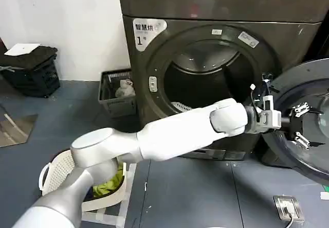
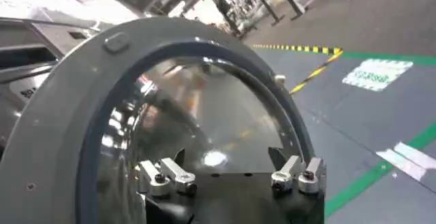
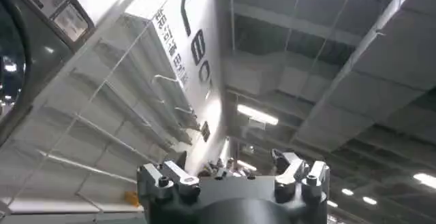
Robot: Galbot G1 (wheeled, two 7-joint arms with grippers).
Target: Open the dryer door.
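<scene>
The dryer door (image 1: 308, 158) stands swung wide open to the right of the dark grey machine with the white "1" label (image 1: 140, 40), leaving the drum opening (image 1: 205, 79) exposed. My left arm reaches across the machine's front. Its left gripper (image 1: 303, 122) is open right at the door's inner face, with nothing between the fingers. In the left wrist view the door's grey inner rim (image 2: 61, 123) and domed glass (image 2: 204, 109) lie just beyond the open left gripper (image 2: 228, 157). My right gripper (image 3: 231, 161) is open and empty, pointing up at the ceiling.
A grey basket (image 1: 117, 91) sits on the floor left of the machine, and a black crate (image 1: 33, 68) stands by the wall. A white laundry basket with green cloth (image 1: 103, 181) is near my body. A metal floor plate (image 1: 288, 207) lies below the door.
</scene>
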